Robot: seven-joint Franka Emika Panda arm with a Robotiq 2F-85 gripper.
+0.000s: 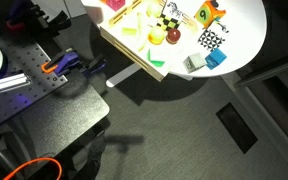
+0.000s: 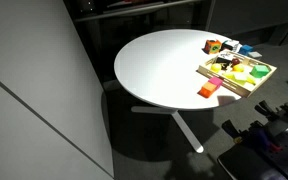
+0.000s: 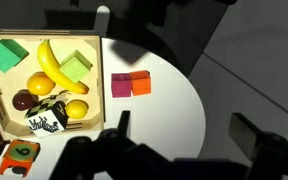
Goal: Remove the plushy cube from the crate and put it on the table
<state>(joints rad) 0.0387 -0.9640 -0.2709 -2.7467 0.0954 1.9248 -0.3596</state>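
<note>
The crate (image 3: 98, 70) of pale wood sits on the white round table (image 3: 159, 110), and both show in both exterior views (image 2: 246, 92) (image 1: 129, 55). A pink and orange cube (image 3: 131, 85) lies on the table just outside the crate's side, also seen in an exterior view (image 2: 207, 90). Inside the crate are a banana (image 3: 52, 62), green blocks (image 3: 74, 68), yellow fruit and a black-and-white patterned toy (image 3: 46, 122). My gripper (image 3: 184, 135) is open and empty. It hangs over the table's edge, apart from the cube.
More toys stand on the table past the crate: a black-and-white cube (image 1: 211, 40), a blue block (image 1: 216, 60) and an orange and green numbered piece (image 3: 19, 152). Dark floor lies beyond the table's edge. Equipment and an orange cable (image 1: 29, 165) lie by the robot's base.
</note>
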